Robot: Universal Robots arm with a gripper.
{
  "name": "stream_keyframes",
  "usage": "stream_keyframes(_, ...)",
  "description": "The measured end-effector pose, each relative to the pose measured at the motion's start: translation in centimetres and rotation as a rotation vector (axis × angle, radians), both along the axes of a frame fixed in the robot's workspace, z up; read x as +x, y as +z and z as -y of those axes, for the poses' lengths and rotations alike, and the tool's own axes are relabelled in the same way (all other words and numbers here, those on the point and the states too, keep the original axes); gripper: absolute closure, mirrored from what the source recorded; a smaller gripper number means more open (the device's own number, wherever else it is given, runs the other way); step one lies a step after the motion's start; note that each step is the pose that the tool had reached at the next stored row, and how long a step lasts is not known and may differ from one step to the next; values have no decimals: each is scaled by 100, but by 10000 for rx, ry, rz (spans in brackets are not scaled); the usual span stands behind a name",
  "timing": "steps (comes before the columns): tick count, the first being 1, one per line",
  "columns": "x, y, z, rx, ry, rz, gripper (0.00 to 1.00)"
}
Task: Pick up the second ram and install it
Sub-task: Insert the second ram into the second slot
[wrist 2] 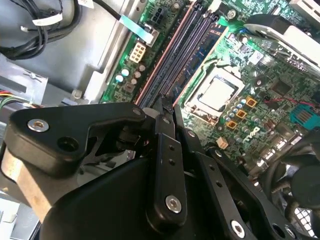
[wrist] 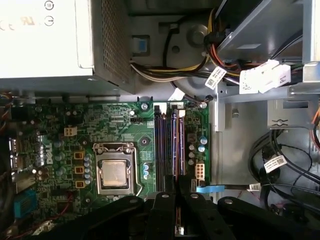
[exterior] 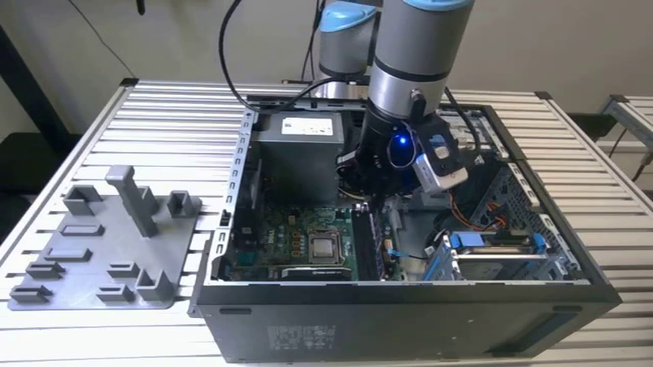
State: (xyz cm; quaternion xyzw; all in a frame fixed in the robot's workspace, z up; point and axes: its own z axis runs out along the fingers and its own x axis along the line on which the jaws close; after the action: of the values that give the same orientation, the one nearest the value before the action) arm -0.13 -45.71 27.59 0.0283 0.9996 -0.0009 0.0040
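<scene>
In the exterior view, an open computer case [exterior: 408,313] lies on a slatted desk [exterior: 153,115]. A grey fixture [exterior: 102,252] sits on the desk by the case, on the exterior view's left. The arm [exterior: 418,53] reaches down into the case from the far side. Its claw [exterior: 375,200] hangs low over the far end of the long black sockets [exterior: 368,243], on the right edge of the green motherboard [exterior: 290,237]. The processor seat [exterior: 326,246] lies just left of those sockets, and the grey power supply [exterior: 301,145] stands at the far end of the case.

In the first wrist view, the sockets run side by side between the processor seat and a row of small capacitors [wrist: 192,150]. The ram [wrist: 174,145] appears as a slim dark strip standing on edge in one socket, in line with the claw's middle. A similar strip [wrist: 181,145] stands in the socket just beside it. Which of the two is the second one cannot be settled for certain. Bundled cables [wrist: 170,70] hang past the sockets' other end.

In the second wrist view, the claw's black links come to a point right at the end of the socket row, touching it or nearly so. The claw is together; whether it is clamped on the ram cannot be told.
</scene>
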Motion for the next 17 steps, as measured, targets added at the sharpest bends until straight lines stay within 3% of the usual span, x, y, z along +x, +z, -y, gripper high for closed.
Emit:
stream_keyframes(10,-2,-54,0,2,0,-1,86)
stream_keyframes(17,-20,-182,0,2,-2,-8,86)
